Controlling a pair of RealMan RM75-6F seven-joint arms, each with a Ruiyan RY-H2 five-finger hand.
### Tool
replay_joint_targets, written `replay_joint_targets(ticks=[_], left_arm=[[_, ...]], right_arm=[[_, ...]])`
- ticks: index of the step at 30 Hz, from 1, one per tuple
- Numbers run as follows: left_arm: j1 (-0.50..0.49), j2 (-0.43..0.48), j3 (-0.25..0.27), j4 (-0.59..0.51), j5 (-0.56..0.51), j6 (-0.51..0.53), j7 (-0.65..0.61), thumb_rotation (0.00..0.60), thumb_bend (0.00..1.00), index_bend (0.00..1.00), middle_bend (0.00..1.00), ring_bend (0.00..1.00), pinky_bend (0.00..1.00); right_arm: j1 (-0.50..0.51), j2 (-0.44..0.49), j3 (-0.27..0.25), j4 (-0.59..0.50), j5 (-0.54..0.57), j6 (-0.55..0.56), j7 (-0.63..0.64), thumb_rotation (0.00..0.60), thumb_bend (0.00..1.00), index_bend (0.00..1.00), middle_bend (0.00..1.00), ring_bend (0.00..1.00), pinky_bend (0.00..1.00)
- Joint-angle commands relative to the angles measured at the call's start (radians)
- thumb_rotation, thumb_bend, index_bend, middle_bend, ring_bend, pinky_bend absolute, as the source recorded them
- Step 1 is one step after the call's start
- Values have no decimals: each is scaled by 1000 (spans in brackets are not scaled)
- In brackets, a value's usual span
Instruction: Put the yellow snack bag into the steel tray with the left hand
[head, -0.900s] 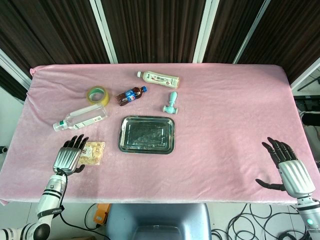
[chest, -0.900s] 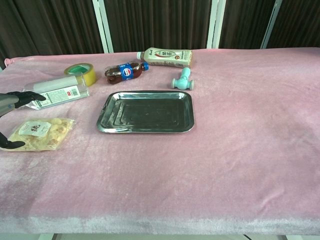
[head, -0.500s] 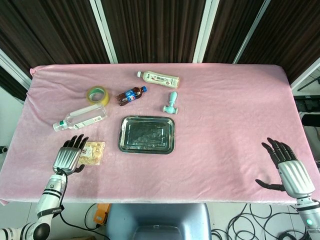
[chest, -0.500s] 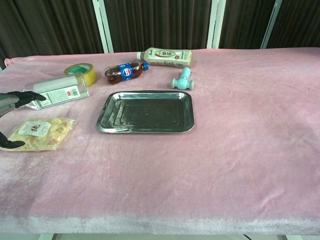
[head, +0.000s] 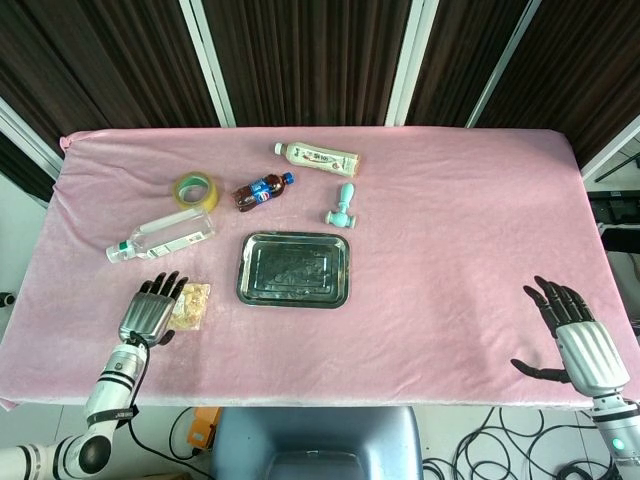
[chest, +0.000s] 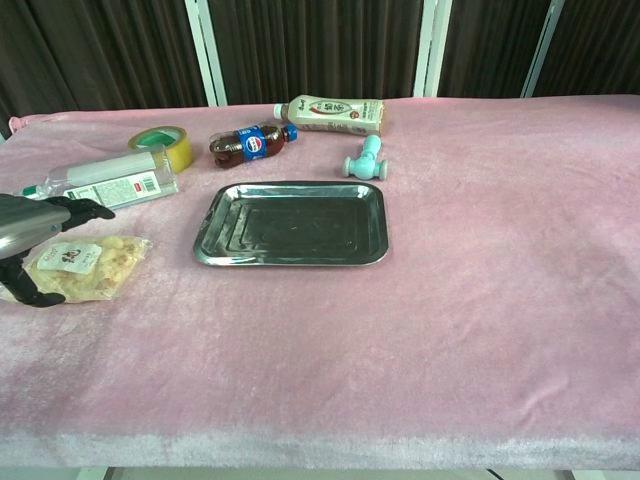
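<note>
Both hands hold nothing: your spread left hand (head: 152, 311) overlaps the yellow snack bag (chest: 85, 266), beside the rectangular steel tray (head: 243, 290); right hand (head: 578, 338) splayed.

Pink-clothed table (head: 450, 240) with a handful of stuff on it

Steel tray (head: 293, 269) sits mid-table, yellow snack bag (head: 190, 305) off to its left. Behind those: clear bottle (head: 162, 236) lying down, yellow tape roll (head: 195, 190), cola bottle (head: 262, 191), milky drink bottle (head: 317, 157) and a small teal tool (head: 342, 204).
</note>
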Motion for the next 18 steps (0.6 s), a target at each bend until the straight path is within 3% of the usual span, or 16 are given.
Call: replay_joint_targets(ticks=[1, 8, 11, 13, 15, 18], left_arm=[[-45, -36, -21, 42, -66, -34, 49, 600, 259, 0, 0, 0, 176], [-104, -83, -28, 111, -205, -68, 139, 600, 259, 0, 0, 0, 178], [-113, -93, -29, 126, -224, -73, 136, 600, 274, 22, 56, 21, 187], [-109, -107, -29, 145, -184, -56, 106, 600, 338, 104, 173, 134, 241], [-96, -127, -23, 175, -88, -18, 51, 600, 452, 301, 387, 370, 436], [-73, -147, -6, 217, 44, 21, -42, 600, 531, 500, 622, 599, 665]], right_arm=[[3, 2, 0, -1, 2, -5, 2, 600, 108, 0, 0, 0, 196], [5, 7, 0, -2, 3, -8, 10, 600, 109, 0, 0, 0, 196], [5, 7, 0, -1, 3, -8, 11, 600, 109, 0, 0, 0, 196], [6, 7, -1, -1, 3, -10, 10, 600, 109, 0, 0, 0, 197], [7, 6, -1, -2, 3, -13, 7, 600, 108, 0, 0, 0, 196], [8, 6, -2, -3, 3, -15, 4, 600, 109, 0, 0, 0, 196]])
